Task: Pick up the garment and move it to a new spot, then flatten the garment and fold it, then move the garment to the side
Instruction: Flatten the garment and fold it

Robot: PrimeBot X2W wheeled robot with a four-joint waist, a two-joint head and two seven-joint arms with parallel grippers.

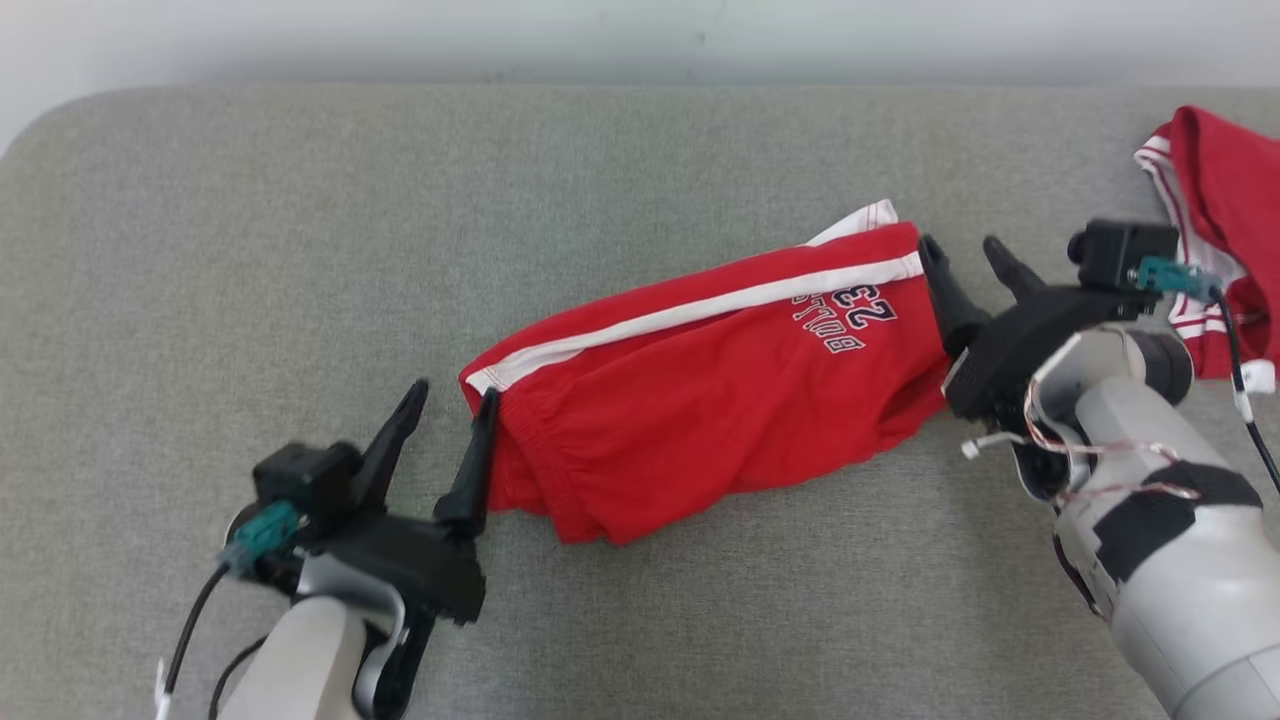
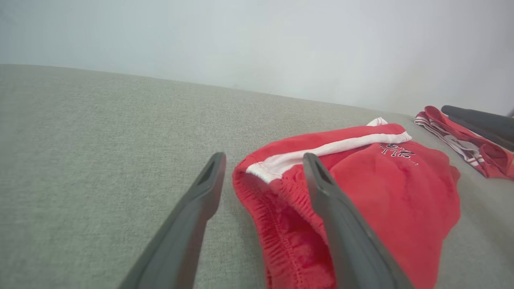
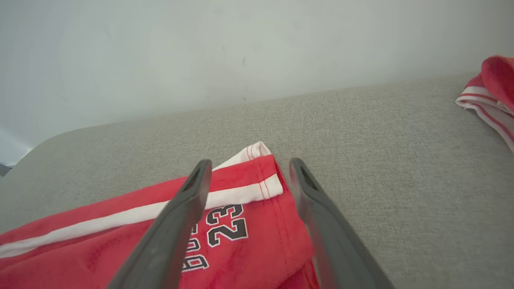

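The garment is a pair of red shorts with a white side stripe and a "23" print, lying folded lengthwise across the grey surface. My left gripper stands open at its waistband end, one finger against the red edge, nothing held. In the left wrist view the left gripper straddles the waistband corner of the shorts. At the hem end my right gripper is open too, beside the cloth. The right wrist view has the right gripper over the hem corner of the shorts.
A second red garment with white striped trim lies crumpled at the far right, just behind my right wrist. The grey fabric surface stretches wide to the left and back. A pale wall runs along its far edge.
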